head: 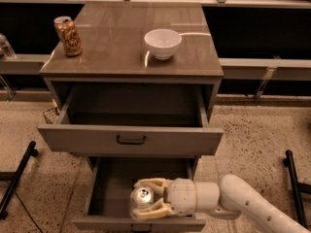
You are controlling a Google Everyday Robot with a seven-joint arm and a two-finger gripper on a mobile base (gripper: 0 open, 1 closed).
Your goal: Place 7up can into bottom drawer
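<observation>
The bottom drawer (pixel 114 186) stands pulled out, and everything here is placed from it. The claw (pixel 140 198) is above it, over the front half and just behind the low front panel, reaching in from the drawer's right side at the end of a thick white arm (pixel 243 200). Its pale fingers (pixel 150 182) are closed around the 7up can (pixel 144 195), one finger on the far side of the can and one on the near side, both touching it. The can's silver top faces upward toward the camera, and its pale body shows between the fingers. Whether its base touches the drawer floor cannot be told. The rest of the drawer's grey floor, to the left and behind the can, lies bare. Directly above the bottom drawer, a second drawer (pixel 184 141) with a dark bar handle (pixel 131 140) is also pulled out, its front panel overhanging the back part of the bottom drawer. Higher again is the brown counter (pixel 116 57), carrying a white bowl (pixel 163 43) roughly above the drawer's middle and a brown-gold patterned can (pixel 67 36) upright, up and to the left, well apart from the bowl. Speckled floor (pixel 252 135) lies on both sides of the drawer.
</observation>
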